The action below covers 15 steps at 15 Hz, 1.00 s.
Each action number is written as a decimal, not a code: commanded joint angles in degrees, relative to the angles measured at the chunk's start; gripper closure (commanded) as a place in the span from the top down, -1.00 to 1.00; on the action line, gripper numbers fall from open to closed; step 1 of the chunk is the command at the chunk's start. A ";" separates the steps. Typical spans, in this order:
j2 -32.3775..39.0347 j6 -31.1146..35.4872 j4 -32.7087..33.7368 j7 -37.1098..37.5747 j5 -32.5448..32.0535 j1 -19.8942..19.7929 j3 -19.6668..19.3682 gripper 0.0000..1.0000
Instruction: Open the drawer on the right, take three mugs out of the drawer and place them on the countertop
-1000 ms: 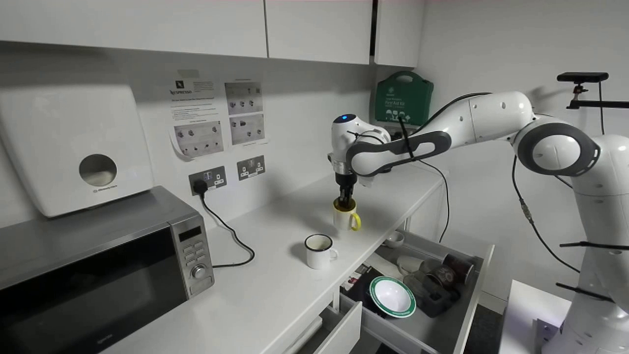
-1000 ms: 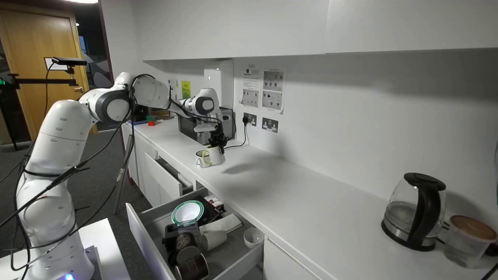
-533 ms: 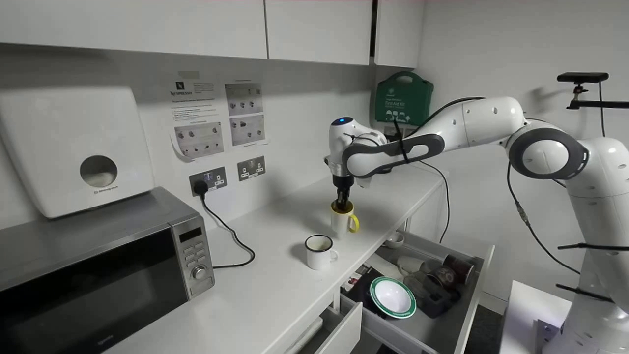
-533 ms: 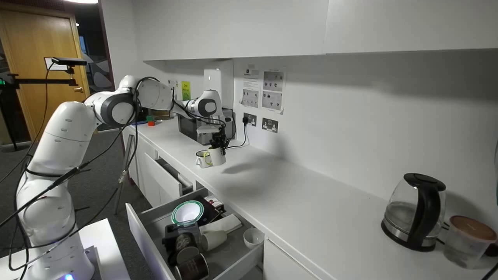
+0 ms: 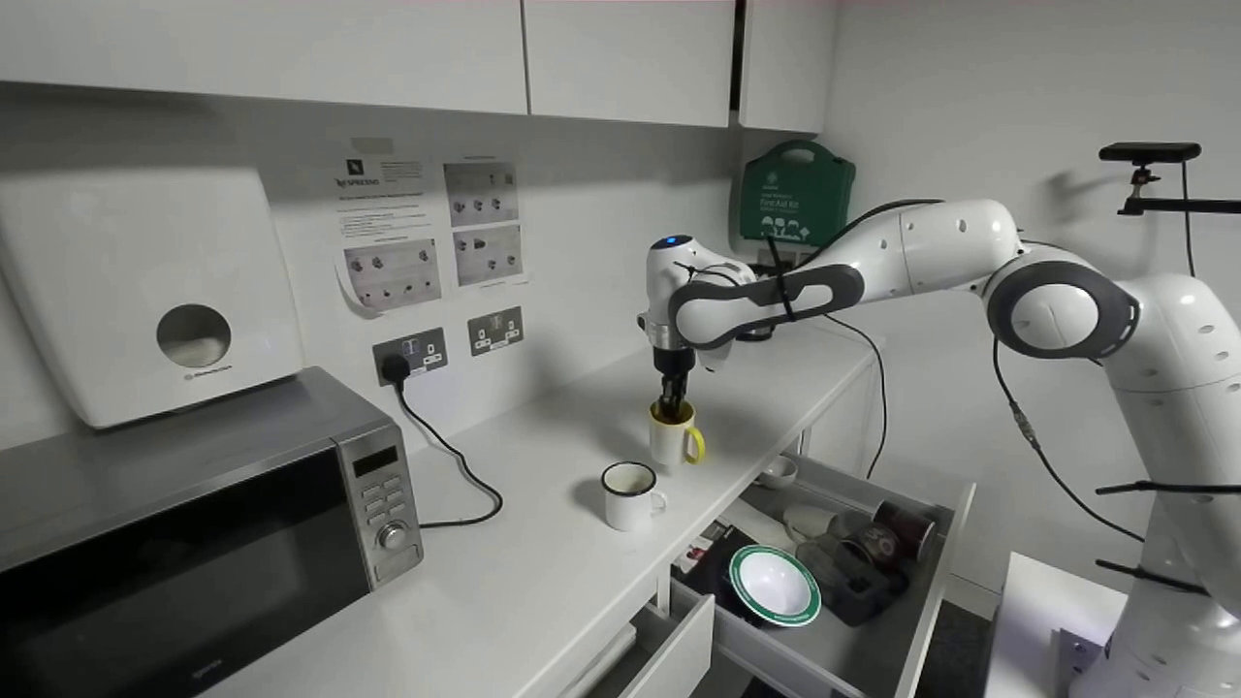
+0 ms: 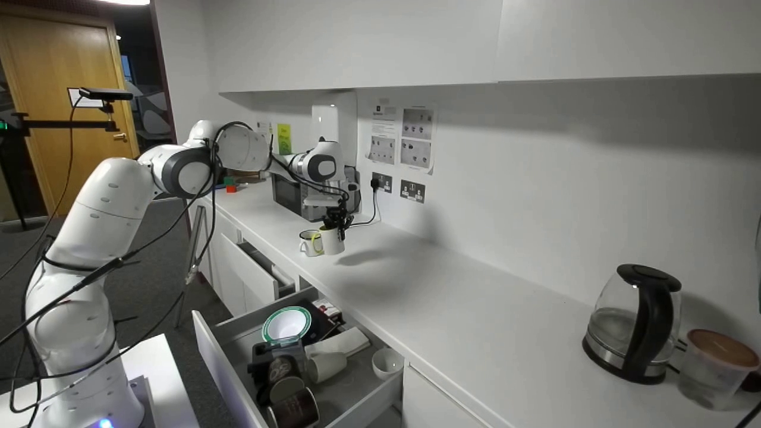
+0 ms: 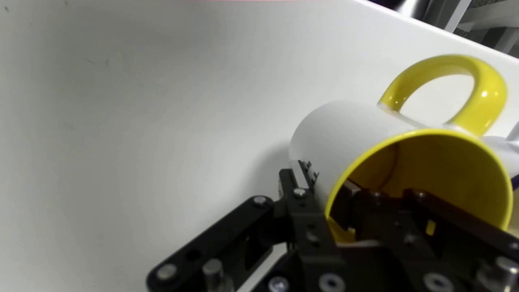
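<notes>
A white mug with a yellow inside and yellow handle (image 7: pixel 486 97) is pinched at its rim by my gripper (image 7: pixel 328 180). One finger (image 7: pixel 299 178) presses outside the wall, its partner reaches inside the mug. In both exterior views this yellow mug (image 5: pixel 667 444) stands almost upright at the countertop (image 5: pixel 543 572); whether its base touches I cannot tell. Close beside it is a white mug with a dark rim (image 5: pixel 628 504), upright on the countertop. The drawer (image 6: pixel 229 380) is pulled out. Inside, a pale mug (image 6: pixel 327 367) lies on its side.
Dark mugs (image 6: pixel 294 409), a green-rimmed bowl (image 6: pixel 286 324) and a small white bowl (image 6: pixel 387 362) are in the drawer too. A narrower drawer (image 5: pixel 674 654) also sticks out. The microwave (image 5: pixel 194 543) and a kettle (image 6: pixel 633 324) stand on the countertop.
Arm and gripper have come slightly lower, carrying the yellow mug a little toward the dark-rimmed white mug. The grip on the rim stays the same; drawer and other mugs have not moved.
</notes>
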 commanded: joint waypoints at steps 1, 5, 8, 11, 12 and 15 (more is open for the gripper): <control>2.08 -3.19 4.32 -2.68 1.65 -0.90 0.55 -0.94; 3.51 -3.47 5.30 -2.80 1.85 -0.87 0.63 -0.94; 4.26 -3.57 5.50 -2.70 1.95 -0.85 0.64 -0.94; 5.22 -3.91 6.17 -2.70 2.16 -0.87 0.68 -0.94; 5.47 -4.03 6.34 -2.68 2.22 -0.87 0.68 -0.94; 6.27 -4.96 7.31 -2.74 2.36 -0.88 0.73 -0.94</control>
